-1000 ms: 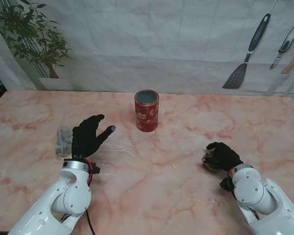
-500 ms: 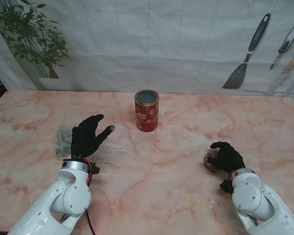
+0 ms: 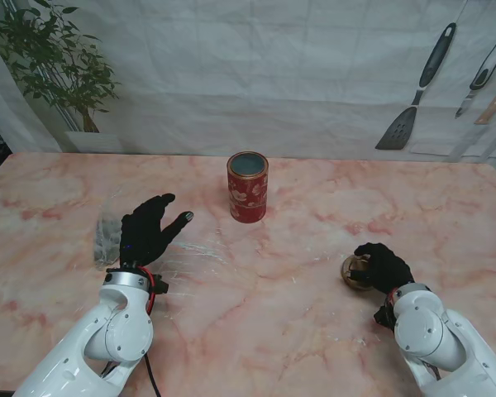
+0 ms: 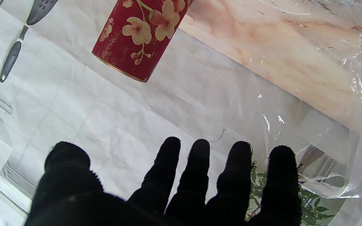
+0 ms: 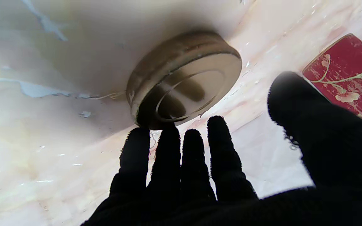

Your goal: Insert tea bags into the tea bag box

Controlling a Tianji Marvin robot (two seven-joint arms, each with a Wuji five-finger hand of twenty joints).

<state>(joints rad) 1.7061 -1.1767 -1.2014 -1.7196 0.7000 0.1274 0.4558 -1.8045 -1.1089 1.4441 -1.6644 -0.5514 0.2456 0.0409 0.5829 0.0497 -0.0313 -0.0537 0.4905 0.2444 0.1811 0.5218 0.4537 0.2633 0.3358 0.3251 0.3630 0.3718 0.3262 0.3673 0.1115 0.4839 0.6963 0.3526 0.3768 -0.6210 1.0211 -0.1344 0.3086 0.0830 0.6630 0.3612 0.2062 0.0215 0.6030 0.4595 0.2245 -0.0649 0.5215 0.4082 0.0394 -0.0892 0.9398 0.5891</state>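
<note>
On the marble desk (image 3: 298,289) the red tea bag box (image 3: 247,187) stands upright and lidless at centre, my left robot hand (image 3: 147,231) spread empty beside a clear bag (image 3: 107,236), my right robot hand (image 3: 380,266) loosely splayed, fingertips at the round lid (image 3: 353,272).

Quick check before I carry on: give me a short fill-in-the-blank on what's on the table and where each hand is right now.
1. The red floral cylindrical tea tin stands upright with its top ____.
2. The round gold metal lid lies on the marble table by the fingers of the ____ hand.
3. The clear crinkled plastic bag lies beside the ____ hand.
4. The left hand holds ____.

Missing words: open; right; left; nothing
</note>
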